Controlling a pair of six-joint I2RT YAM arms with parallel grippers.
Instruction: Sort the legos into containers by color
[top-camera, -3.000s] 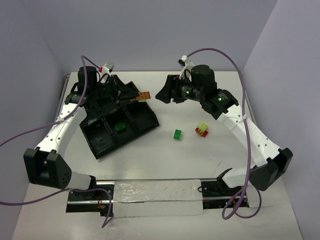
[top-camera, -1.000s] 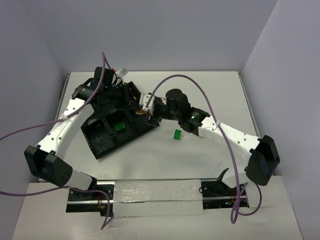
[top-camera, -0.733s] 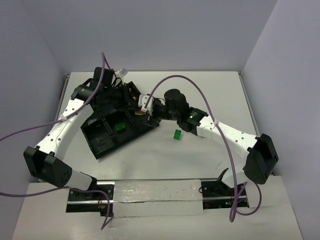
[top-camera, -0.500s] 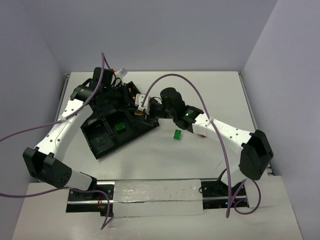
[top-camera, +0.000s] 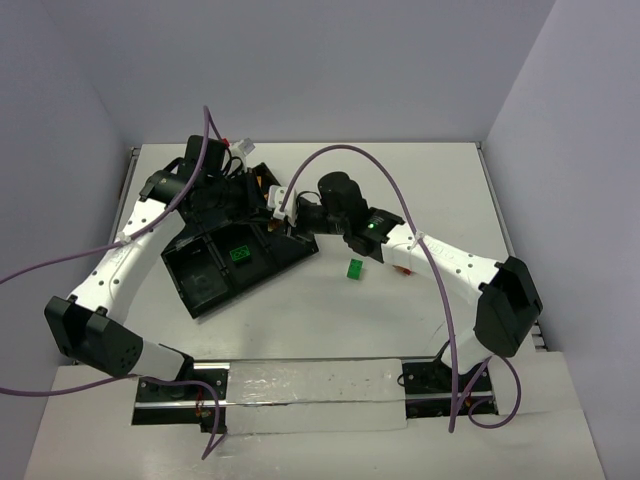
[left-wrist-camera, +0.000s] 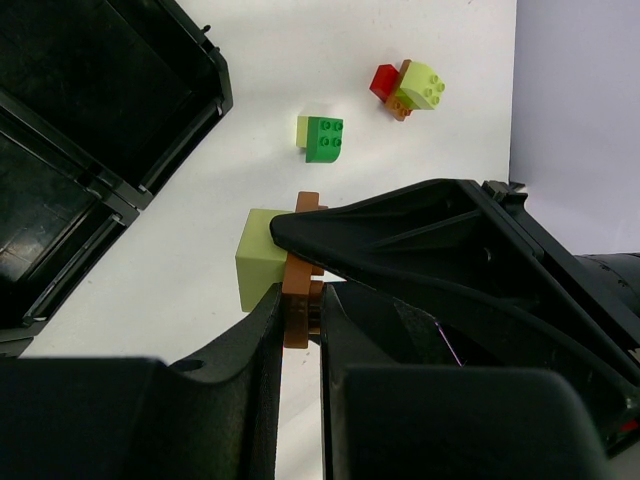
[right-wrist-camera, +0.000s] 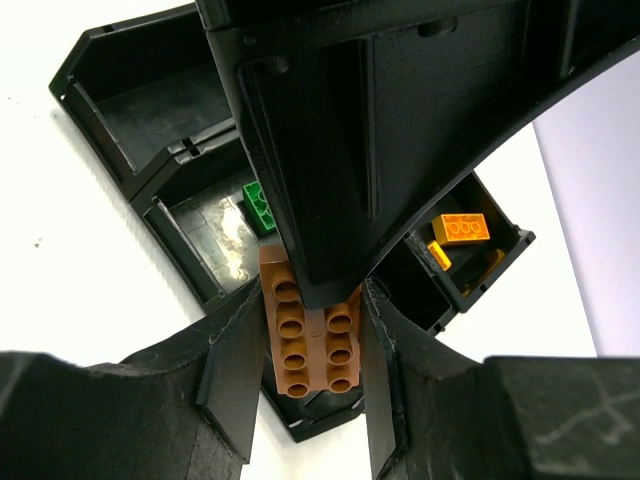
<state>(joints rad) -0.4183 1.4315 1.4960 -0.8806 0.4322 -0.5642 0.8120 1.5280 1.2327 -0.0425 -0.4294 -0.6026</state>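
Note:
My left gripper (top-camera: 258, 190) and right gripper (top-camera: 284, 207) meet above the right edge of the black tray (top-camera: 205, 290). In the left wrist view my left gripper (left-wrist-camera: 300, 312) is shut on an orange-brown brick (left-wrist-camera: 300, 268) with a yellow-green brick (left-wrist-camera: 260, 272) stuck to its side. In the right wrist view my right gripper (right-wrist-camera: 312, 345) closes on the same orange-brown brick (right-wrist-camera: 310, 345) from both sides, with a left finger (right-wrist-camera: 330, 150) pressing on its studs. A green lego (top-camera: 355, 268) lies on the table.
A green brick (right-wrist-camera: 262, 208) lies in a middle compartment and orange bricks (right-wrist-camera: 462, 228) in a corner compartment of the tray (right-wrist-camera: 110, 120). A red and yellow-green cluster (left-wrist-camera: 410, 88) sits on the table beyond the loose green lego (left-wrist-camera: 322, 138), mostly hidden under my right arm from above.
My right arm swung left from the table's right side to the tray and closed in on the brick held by my left gripper. The left gripper shifted slightly.

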